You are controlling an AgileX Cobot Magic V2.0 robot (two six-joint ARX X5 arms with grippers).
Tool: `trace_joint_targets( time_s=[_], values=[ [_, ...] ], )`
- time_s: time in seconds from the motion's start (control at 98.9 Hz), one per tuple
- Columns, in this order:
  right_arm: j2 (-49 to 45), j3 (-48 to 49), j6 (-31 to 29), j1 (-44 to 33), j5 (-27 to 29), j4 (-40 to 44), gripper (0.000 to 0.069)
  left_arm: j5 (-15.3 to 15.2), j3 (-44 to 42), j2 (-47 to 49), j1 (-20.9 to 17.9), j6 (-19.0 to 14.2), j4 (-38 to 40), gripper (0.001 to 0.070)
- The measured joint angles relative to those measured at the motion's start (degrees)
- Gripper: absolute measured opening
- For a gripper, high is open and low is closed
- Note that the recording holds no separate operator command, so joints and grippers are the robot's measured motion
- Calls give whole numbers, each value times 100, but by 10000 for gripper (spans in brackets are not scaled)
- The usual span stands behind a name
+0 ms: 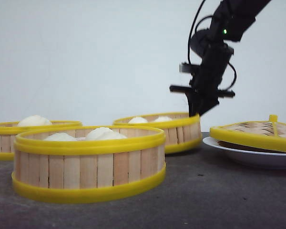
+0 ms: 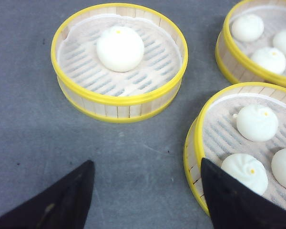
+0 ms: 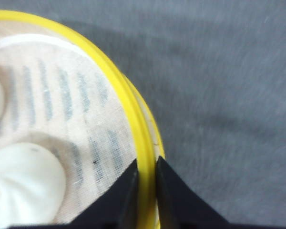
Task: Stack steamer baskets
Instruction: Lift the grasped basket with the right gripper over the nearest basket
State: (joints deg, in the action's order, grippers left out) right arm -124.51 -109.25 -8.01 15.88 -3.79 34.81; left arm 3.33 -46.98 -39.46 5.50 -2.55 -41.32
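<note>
Three steamer baskets with white buns stand on the grey table. The nearest one (image 1: 88,162) is at the front left, another (image 1: 9,136) is at the far left, and the third (image 1: 167,133) is behind the middle. My right gripper (image 1: 196,110) comes down on the third basket's right edge. In the right wrist view the gripper (image 3: 147,164) is shut on that basket's yellow rim (image 3: 133,124), one finger inside and one outside. My left gripper (image 2: 146,164) hangs open over bare table, between the one-bun basket (image 2: 119,62) and a several-bun basket (image 2: 248,143). One fingertip (image 2: 214,179) overlaps that basket's rim.
A white plate (image 1: 248,156) at the right carries the flat woven lid (image 1: 257,132) with yellow rim and knob, close to the gripped basket. A further basket (image 2: 262,43) shows in the left wrist view. Grey table (image 1: 205,191) lies in front of the plate.
</note>
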Motion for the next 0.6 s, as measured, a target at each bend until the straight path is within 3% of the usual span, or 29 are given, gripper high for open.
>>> trace_joint_targets(
  time_s=[0.303,0.597],
  values=[
    [7,-1504,-249,92,-396,1534,31,0,0,0,0,0,0,428],
    [584,-1661,-269,459,-564,2841,31,2,0,0,0,0,0,428]
  ],
)
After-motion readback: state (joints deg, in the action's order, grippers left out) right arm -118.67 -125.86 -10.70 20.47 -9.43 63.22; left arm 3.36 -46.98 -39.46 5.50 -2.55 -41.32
